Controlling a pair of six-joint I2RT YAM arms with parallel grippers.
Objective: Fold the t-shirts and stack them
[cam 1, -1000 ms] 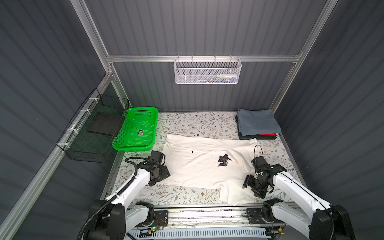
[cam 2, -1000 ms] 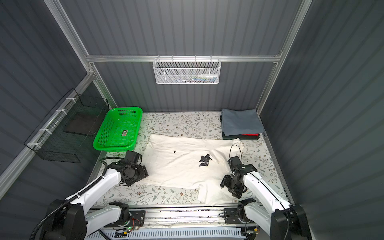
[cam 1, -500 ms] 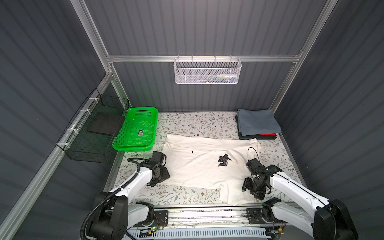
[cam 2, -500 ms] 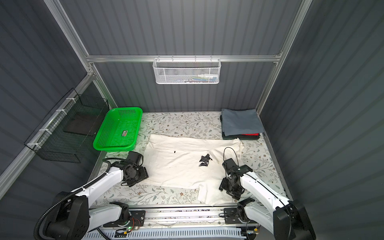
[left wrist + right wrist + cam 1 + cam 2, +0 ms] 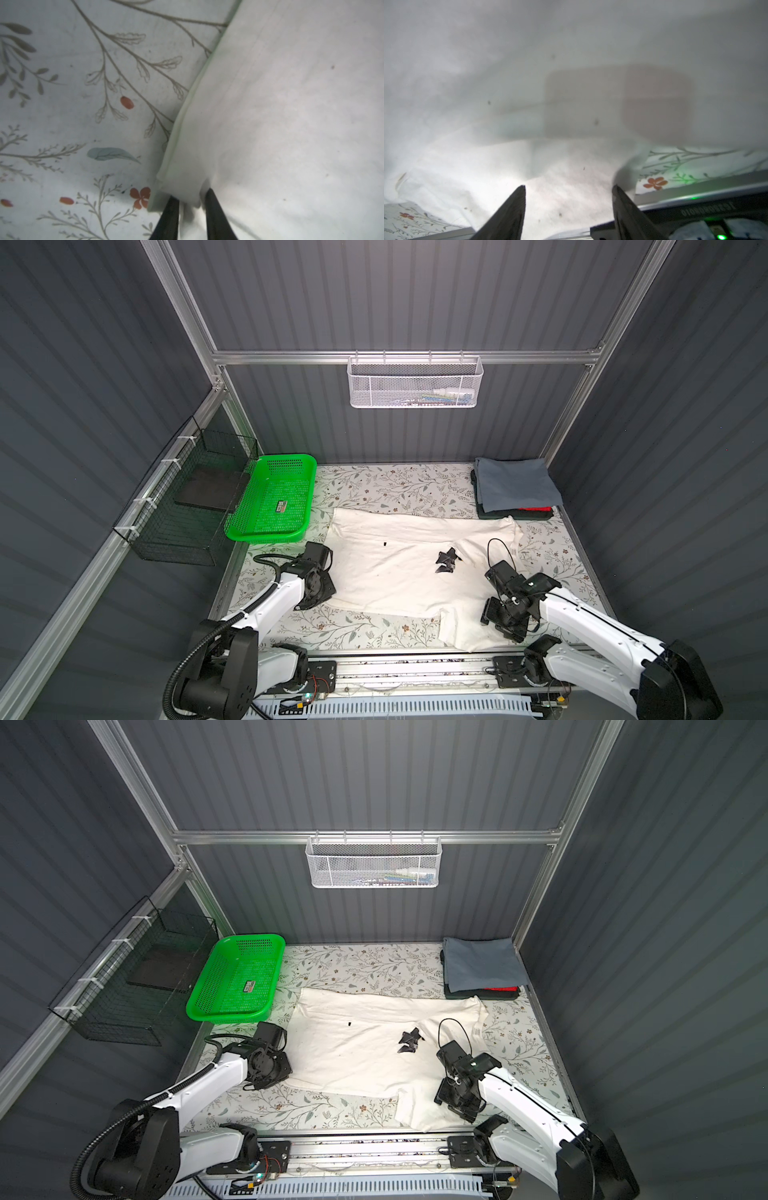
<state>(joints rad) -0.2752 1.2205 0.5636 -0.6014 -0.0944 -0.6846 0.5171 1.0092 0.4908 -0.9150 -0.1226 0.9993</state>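
Green basket — plastic basket.

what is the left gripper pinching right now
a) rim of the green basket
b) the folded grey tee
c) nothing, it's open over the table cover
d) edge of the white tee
d: in the left wrist view the left gripper has its jaws close together with a bunched fold of the white tee at its edge between them, beside the floral table cover.
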